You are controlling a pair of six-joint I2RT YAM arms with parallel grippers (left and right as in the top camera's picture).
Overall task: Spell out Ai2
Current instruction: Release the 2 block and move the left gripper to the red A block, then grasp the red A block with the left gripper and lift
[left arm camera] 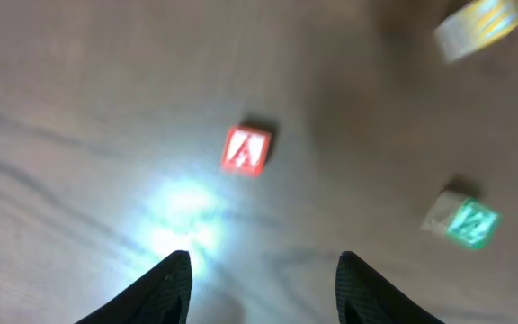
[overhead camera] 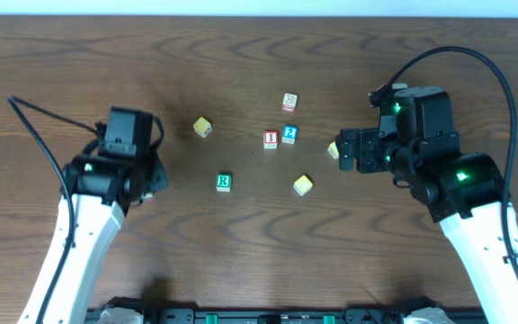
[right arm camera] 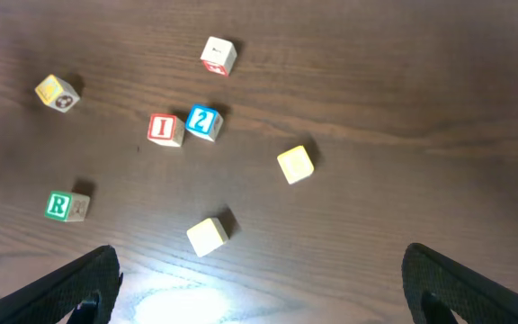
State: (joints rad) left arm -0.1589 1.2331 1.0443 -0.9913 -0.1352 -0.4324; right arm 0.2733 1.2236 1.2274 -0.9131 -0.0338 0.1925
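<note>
left arm point(overhead camera: 84, 236), right arm point(overhead camera: 493, 252): white links, black housings behind fingers point(left arm camera: 165, 290). black cable point(overhead camera: 452, 49) loops off each. green leds point(overhead camera: 461, 176) on right. fingers black, tapered.

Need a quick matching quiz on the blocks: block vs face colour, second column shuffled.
Blocks:
1. I block
2. 2 block
3. R block
4. rightmost block

Colours:
a. green
b. plain yellow
c. white letter on red
d. blue

Pairs: 1-c, 2-d, 3-a, 4-b
</note>
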